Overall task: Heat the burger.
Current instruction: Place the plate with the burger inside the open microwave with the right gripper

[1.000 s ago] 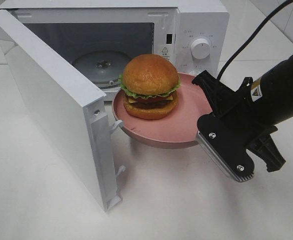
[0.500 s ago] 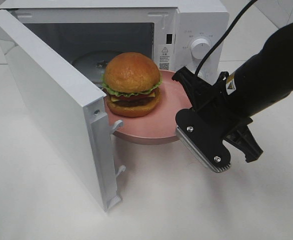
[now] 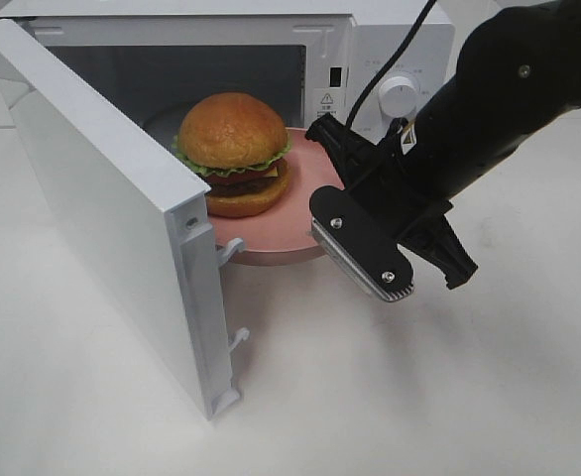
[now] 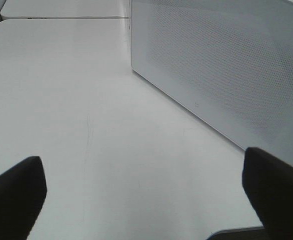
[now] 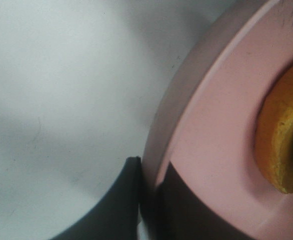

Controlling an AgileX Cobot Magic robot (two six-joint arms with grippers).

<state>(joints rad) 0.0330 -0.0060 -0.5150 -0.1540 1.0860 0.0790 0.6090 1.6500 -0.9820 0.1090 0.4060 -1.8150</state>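
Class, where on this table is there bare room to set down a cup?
Free: the table in front of the door and right gripper; also left of the door. Crowded: the microwave mouth, filled by plate, burger and gripper.

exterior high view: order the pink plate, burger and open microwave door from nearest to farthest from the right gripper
1. pink plate: right rim clamped in the right gripper.
2. burger: on the plate, left of the gripper.
3. microwave door: swung open at the far left.
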